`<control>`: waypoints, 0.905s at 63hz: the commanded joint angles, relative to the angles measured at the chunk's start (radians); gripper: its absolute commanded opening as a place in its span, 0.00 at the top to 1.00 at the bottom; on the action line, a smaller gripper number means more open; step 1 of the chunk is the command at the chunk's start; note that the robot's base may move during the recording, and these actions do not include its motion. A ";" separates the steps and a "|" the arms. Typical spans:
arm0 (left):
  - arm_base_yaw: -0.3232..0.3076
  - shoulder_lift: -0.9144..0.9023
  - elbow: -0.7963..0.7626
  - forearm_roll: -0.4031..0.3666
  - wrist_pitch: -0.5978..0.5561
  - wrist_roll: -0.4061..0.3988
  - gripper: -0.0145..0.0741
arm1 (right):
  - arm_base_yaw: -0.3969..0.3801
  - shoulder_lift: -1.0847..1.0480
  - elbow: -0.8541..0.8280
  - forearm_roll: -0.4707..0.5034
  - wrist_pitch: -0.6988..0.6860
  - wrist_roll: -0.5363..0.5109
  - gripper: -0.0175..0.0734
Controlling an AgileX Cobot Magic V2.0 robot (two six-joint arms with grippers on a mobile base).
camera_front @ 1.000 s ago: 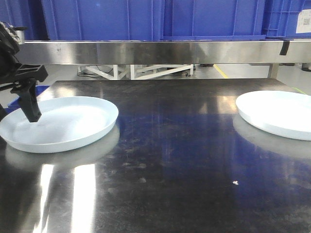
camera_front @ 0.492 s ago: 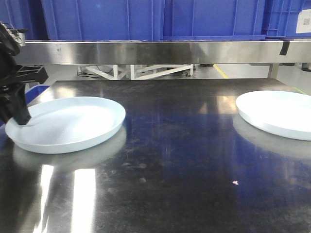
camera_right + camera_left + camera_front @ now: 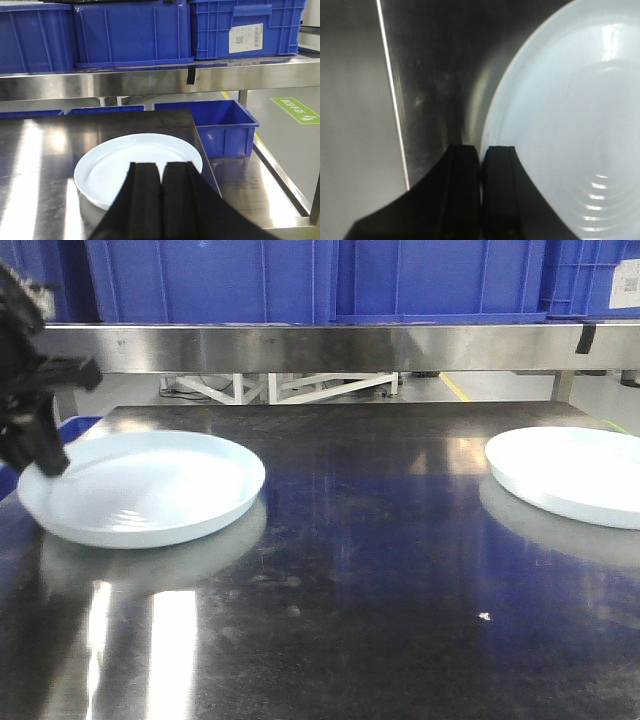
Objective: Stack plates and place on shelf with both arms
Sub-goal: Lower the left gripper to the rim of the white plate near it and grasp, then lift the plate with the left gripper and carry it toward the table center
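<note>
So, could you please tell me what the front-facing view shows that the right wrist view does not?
Only the front-facing view shows the left plate and the left pincer gripping its rim. Only the right wrist view shows the right pincer, shut and empty, a low blue bin beside the table and a green floor sign. Both show the right plate, the shelf and the blue crates on it.

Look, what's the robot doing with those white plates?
The left end effector is pinched shut on the rim of one round white plate on the dark steel tabletop. The right end effector, shut and empty, hovers by the other round white plate. The plates sit apart, not yet stacked, and neither is on the stainless-steel shelf.
</note>
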State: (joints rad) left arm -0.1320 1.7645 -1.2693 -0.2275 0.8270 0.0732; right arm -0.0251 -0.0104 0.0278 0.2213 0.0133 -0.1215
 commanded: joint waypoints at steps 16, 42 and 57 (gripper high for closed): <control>-0.064 -0.151 -0.211 -0.188 0.127 0.135 0.74 | -0.008 -0.022 -0.015 -0.009 -0.082 0.000 0.74; -0.440 -0.118 -0.231 -0.109 0.221 0.198 0.74 | -0.008 -0.022 -0.015 -0.009 -0.082 0.000 0.74; -0.505 0.011 -0.230 -0.091 0.177 0.198 0.74 | -0.008 -0.022 -0.015 -0.009 -0.082 0.000 0.74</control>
State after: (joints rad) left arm -0.6231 1.7825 -1.4710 -0.3029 1.0561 0.2701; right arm -0.0251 -0.0104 0.0278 0.2213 0.0133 -0.1215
